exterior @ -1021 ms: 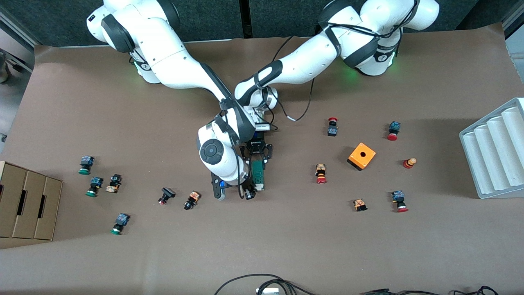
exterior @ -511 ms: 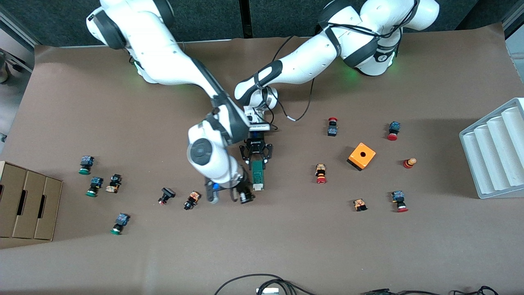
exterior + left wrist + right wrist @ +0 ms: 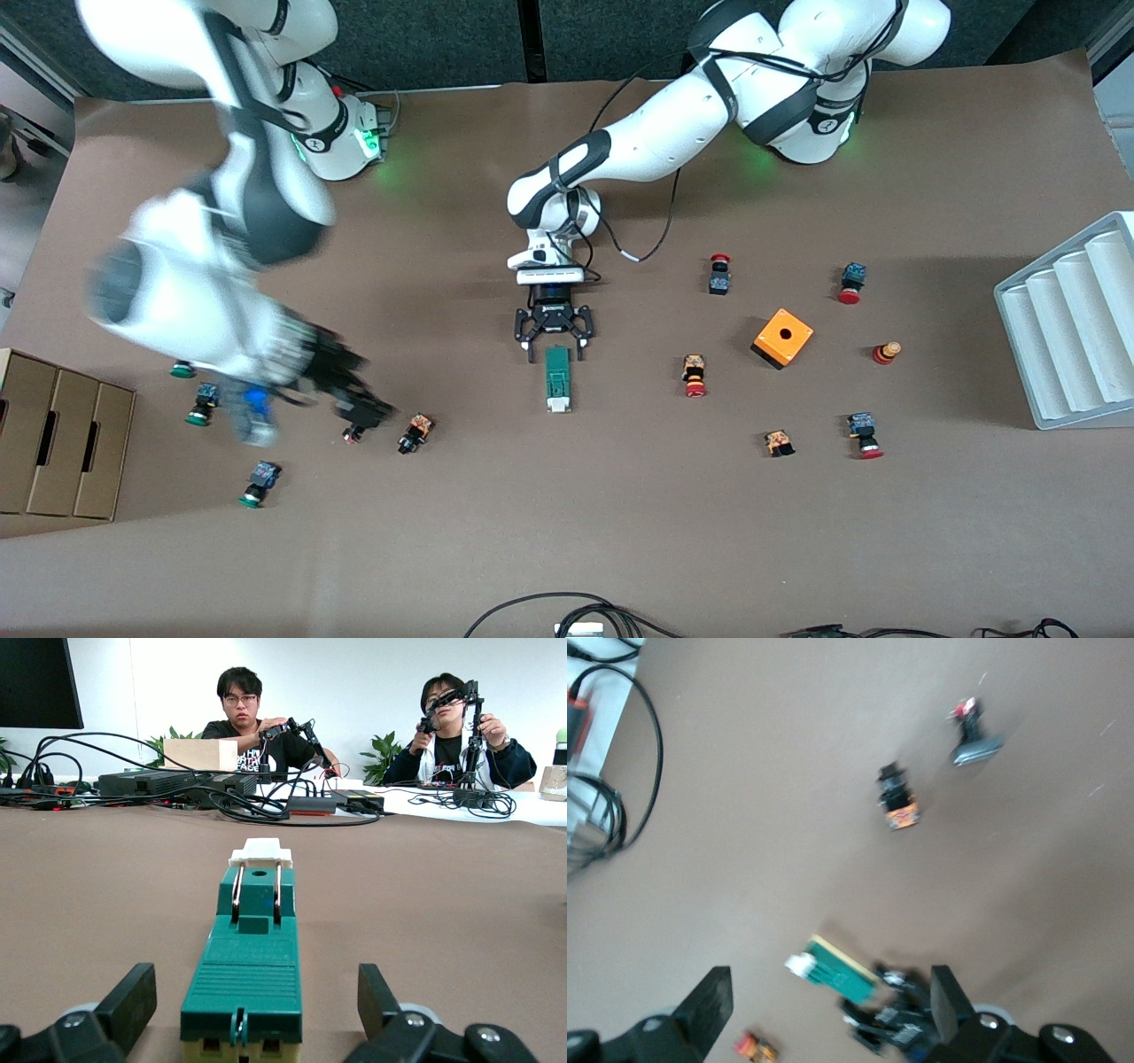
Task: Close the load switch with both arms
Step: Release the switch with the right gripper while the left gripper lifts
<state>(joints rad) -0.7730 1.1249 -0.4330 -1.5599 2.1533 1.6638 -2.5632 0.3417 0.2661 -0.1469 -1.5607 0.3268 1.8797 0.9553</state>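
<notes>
Brown table: load switch [image 3: 557,379] between left gripper [image 3: 555,352] spread fingers [image 3: 133,997], seemingly untouched; right gripper [image 3: 354,403] fingers apart, empty.

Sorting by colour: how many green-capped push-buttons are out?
3 green-capped push-buttons, toward the right arm's end: one half hidden under the right arm, one just nearer the camera, one nearest. The arm may hide more.

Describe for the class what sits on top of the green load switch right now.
Nothing rests on the load switch. Its green top, two metal bars and white end piece show uncovered. The left claw straddles its end, open, not touching. Its underside on the table is hidden.
</notes>
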